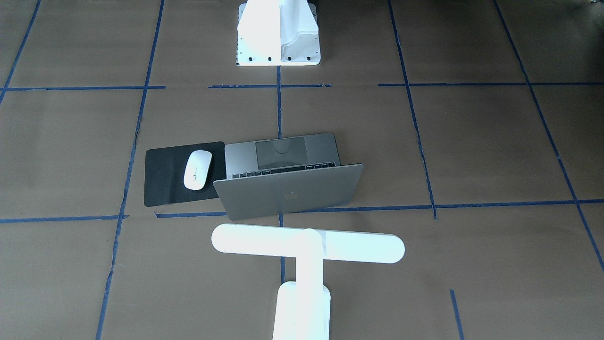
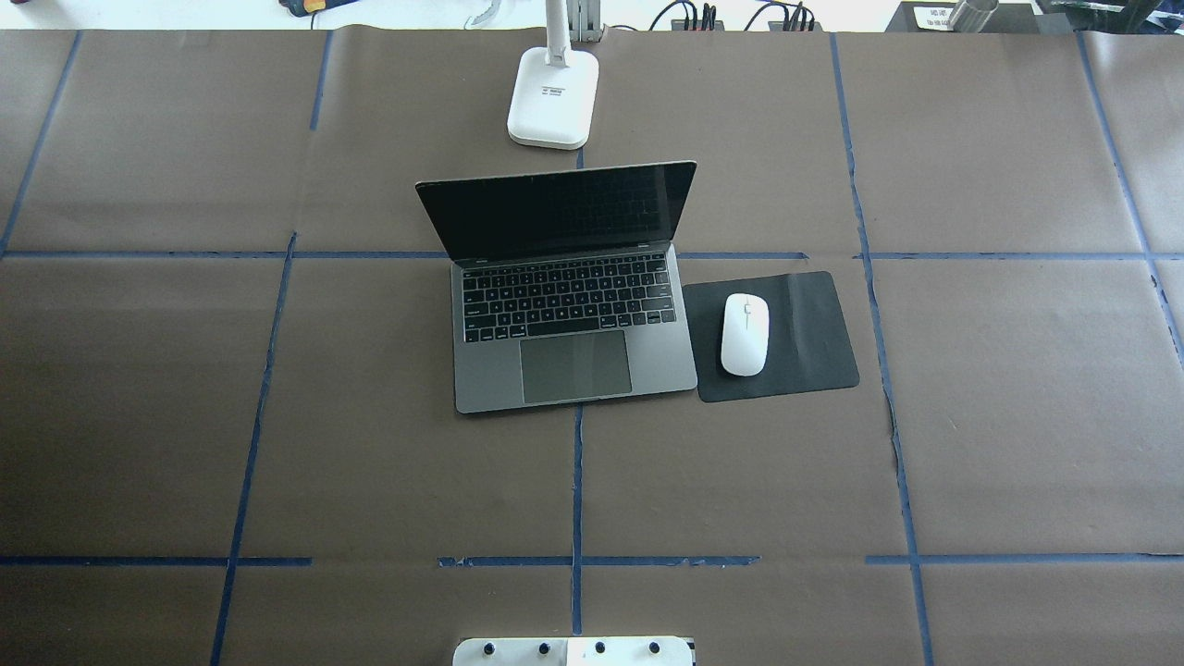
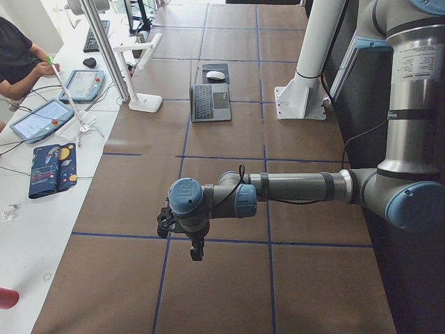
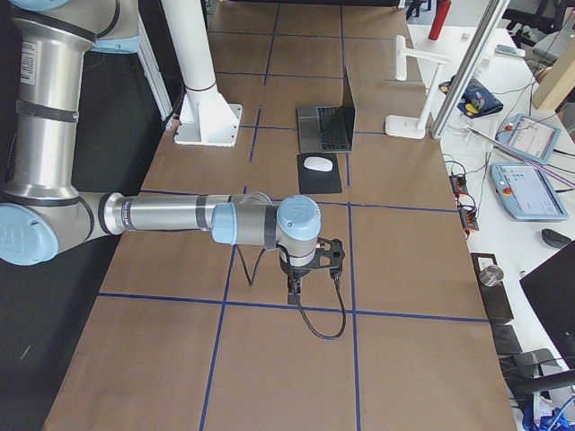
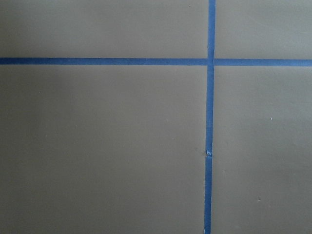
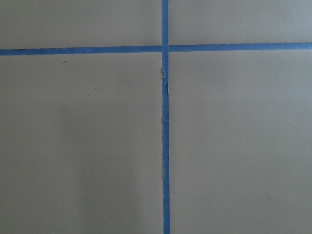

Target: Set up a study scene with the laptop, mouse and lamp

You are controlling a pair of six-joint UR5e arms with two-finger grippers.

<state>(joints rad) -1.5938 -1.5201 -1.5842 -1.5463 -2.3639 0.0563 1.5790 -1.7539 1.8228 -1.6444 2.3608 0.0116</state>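
The laptop stands open at the table's middle, its screen dark; its lid with the logo faces the front view. The white mouse lies on a black mat right beside the laptop. The white lamp stands behind the laptop, with its base at the far edge. My left gripper hangs over bare paper far from them, and it is open. My right gripper does the same at the other end, and it is open too. Both wrist views show only brown paper and blue tape.
The white flared mount stands at the robot's side of the table. A person sits at a white side bench with tablets. A cable loops under my right wrist. Blue tape lines grid the brown paper.
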